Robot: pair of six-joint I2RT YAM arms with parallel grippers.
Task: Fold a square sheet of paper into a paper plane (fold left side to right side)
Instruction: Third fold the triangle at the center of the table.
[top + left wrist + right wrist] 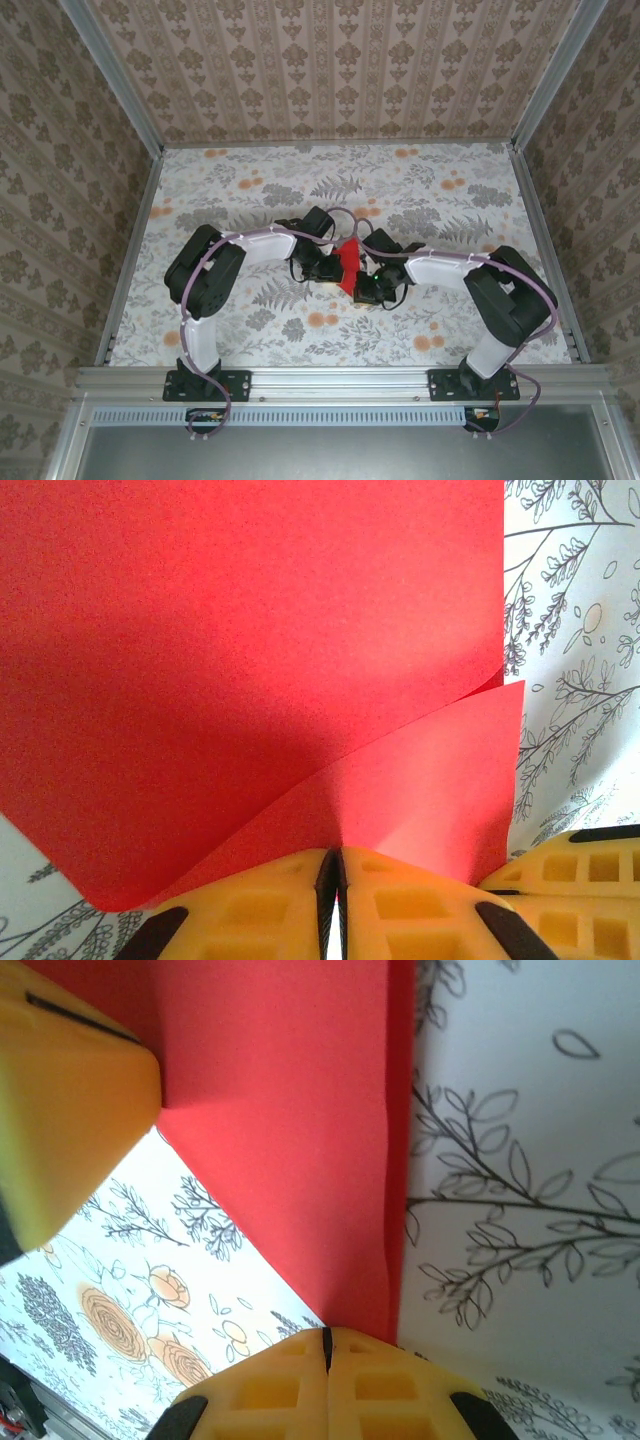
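Patterned wallpaper walls close in three sides, and the tabletop (250, 200) you are working over wears a pale cloth of grey leaves and orange flowers. At its centre, between the two arms, you have the square sheet of paper (348, 264) (250, 630) (300, 1110). It is bright red and doubled over on itself.

From the top view it reads as a narrow strip. Its long axis runs from the far side toward the arm bases, leaning slightly. Whether either end comes to a point you cannot tell from there.

Your left claw (322, 268) (335, 865) has its yellow fingers slightly parted at the sheet's near edge. From the left wrist you see two red layers, the lower one bowing out beneath the upper, with their right edges nearly aligned.

Your right claw (372, 287) (326, 1338) is clamped on the sheet, just beside a straight edge that runs up the right wrist view.
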